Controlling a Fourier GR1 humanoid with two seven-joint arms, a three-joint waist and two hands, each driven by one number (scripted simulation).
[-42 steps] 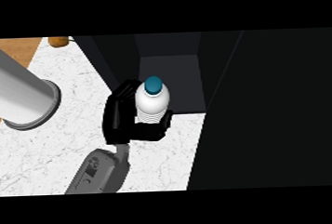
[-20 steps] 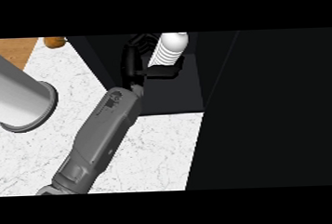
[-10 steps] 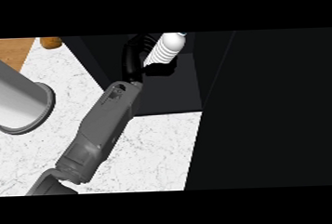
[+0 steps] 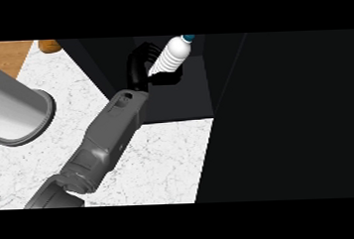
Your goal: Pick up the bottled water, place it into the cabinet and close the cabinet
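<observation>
Our left hand (image 4: 143, 63) is curled round one water bottle (image 4: 170, 56), thumb and fingers pinching its lower body, and holds it tilted inside the dark cabinet (image 4: 179, 99), teal cap pointing up and right. We count one bottle, one hand in sight on one grey forearm (image 4: 100, 144), and one large grey cylinder (image 4: 15, 114) standing on the white marbled counter (image 4: 159, 162) at the left. Compared with half a second ago, the forearm has hardly moved and the bottle sits slightly lower and to the left in the picture.
</observation>
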